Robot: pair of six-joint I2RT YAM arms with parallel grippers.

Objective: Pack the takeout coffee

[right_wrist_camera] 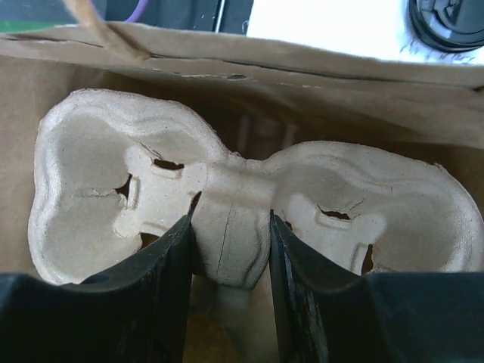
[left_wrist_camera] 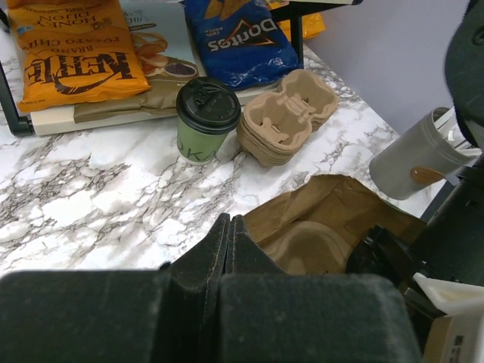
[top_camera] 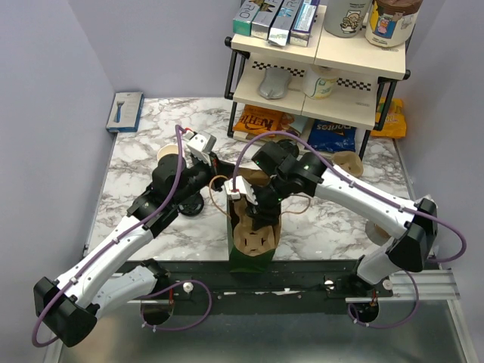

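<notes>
Left hand (left_wrist_camera: 231,227): closed, empty, at the paper bag's (left_wrist_camera: 340,197) rim.
Right hand (right_wrist_camera: 229,227): gripping a pulp carrier (right_wrist_camera: 91,174) by its waist, inside the bag.
Takeout coffee (left_wrist_camera: 204,121): lidded, axis upright, on the tabletop (left_wrist_camera: 91,189) ahead of the free left hand, just beside the carrier stack (left_wrist_camera: 283,117).

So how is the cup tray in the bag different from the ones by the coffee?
The tray in the bag is single, pinched at its narrow middle by the right gripper. The stack of trays is several nested together, untouched on the table beside the coffee cup. Both are brown moulded pulp with two cup wells.
</notes>
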